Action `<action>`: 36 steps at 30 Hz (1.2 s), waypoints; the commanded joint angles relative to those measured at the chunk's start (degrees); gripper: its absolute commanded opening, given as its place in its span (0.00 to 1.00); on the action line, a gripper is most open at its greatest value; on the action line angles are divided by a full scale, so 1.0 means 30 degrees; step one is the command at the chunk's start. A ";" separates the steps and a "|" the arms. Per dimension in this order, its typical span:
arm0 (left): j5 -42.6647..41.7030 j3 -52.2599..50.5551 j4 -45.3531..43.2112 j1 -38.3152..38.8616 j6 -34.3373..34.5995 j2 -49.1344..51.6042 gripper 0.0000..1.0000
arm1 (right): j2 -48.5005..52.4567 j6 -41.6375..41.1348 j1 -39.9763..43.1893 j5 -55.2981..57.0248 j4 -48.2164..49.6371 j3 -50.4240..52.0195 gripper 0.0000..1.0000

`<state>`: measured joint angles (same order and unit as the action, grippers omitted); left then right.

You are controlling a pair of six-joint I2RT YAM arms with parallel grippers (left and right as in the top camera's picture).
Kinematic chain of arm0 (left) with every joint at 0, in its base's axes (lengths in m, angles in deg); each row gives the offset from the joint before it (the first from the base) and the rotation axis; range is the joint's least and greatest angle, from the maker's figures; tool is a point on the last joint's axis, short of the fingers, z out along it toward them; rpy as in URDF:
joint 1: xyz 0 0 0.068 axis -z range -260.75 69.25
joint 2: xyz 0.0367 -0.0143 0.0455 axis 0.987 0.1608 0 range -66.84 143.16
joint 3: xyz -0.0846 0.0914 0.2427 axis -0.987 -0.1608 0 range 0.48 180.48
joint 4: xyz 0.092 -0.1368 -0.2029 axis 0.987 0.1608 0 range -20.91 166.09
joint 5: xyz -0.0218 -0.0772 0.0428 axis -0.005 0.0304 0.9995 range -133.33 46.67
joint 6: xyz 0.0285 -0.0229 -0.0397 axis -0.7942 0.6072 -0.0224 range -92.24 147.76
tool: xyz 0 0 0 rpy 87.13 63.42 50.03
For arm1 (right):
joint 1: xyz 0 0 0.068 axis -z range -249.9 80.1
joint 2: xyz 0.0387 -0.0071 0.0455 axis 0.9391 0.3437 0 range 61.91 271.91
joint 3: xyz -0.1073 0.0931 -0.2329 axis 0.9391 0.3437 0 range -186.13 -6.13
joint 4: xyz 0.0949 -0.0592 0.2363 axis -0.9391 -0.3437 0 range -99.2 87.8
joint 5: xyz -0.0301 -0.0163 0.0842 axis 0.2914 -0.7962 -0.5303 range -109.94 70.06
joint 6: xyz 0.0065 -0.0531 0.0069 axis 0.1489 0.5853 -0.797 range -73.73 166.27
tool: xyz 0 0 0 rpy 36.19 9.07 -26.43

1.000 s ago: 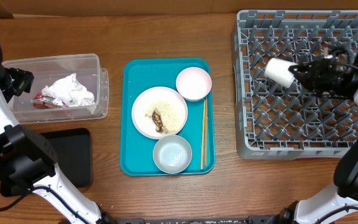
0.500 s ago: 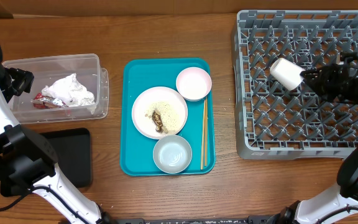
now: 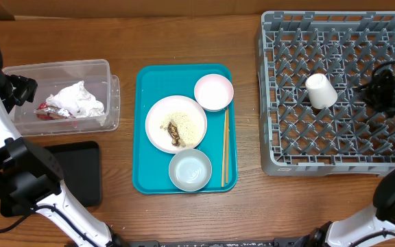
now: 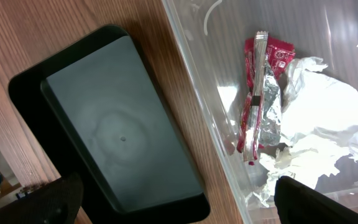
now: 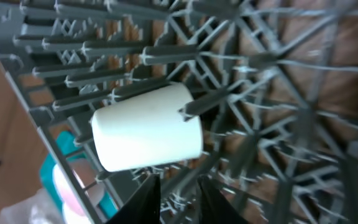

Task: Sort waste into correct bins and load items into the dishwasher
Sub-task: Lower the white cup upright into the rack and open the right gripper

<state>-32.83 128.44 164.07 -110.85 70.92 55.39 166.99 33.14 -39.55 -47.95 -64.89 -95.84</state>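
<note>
Released since a second ago, the cup [image 3: 320,90] now rests tilted among the pegs of the rack [image 3: 269,163], at the right of the frame; the right gripper [image 5: 178,194] has drawn back toward the right edge, its fingers slightly apart and holding nothing. At far left, the left gripper [image 4: 179,202] hangs spread wide over the tub [image 4: 340,25], also empty. The cup looks light, rigid and smooth, probably slippery; a pinch across its wall near the rim would likely hold best if it needs righting.
</note>
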 commanded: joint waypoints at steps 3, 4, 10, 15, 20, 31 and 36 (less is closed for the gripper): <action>-0.0007 0.0022 0.0015 0.0044 0.0197 -0.0750 1.00 | -0.2193 -0.0627 -0.0765 0.0714 0.0015 -0.0911 0.22; -0.0007 0.0022 0.0015 0.0044 0.0204 -0.0750 1.00 | -0.2208 -0.0619 -0.1093 0.0408 0.0168 -0.0911 0.21; -0.0007 0.0022 0.0015 0.0044 0.0204 -0.0750 1.00 | -0.1909 -0.0605 -0.4430 0.2514 0.2339 -0.0335 0.04; -0.0007 0.0022 0.0015 0.0044 0.0197 -0.0750 1.00 | -0.0772 -0.0816 -0.6492 0.5923 0.2805 -0.0291 0.04; -0.0007 0.0022 0.0015 0.0044 0.0197 -0.0750 1.00 | 0.0634 -0.1297 -0.7147 0.6054 0.3366 -0.0291 0.04; -0.0007 0.0022 0.0015 0.0044 0.0197 -0.0750 1.00 | 0.1428 -0.2055 -0.7082 0.8706 0.2754 -0.0364 0.04; -0.0007 0.0022 0.0015 0.0044 0.0197 -0.0750 1.00 | 0.1319 -0.2535 -0.7074 1.0506 0.0860 -0.1676 0.04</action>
<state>-32.83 128.44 164.07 -110.85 70.90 55.39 171.05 27.27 -61.43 -25.52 -59.56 -98.25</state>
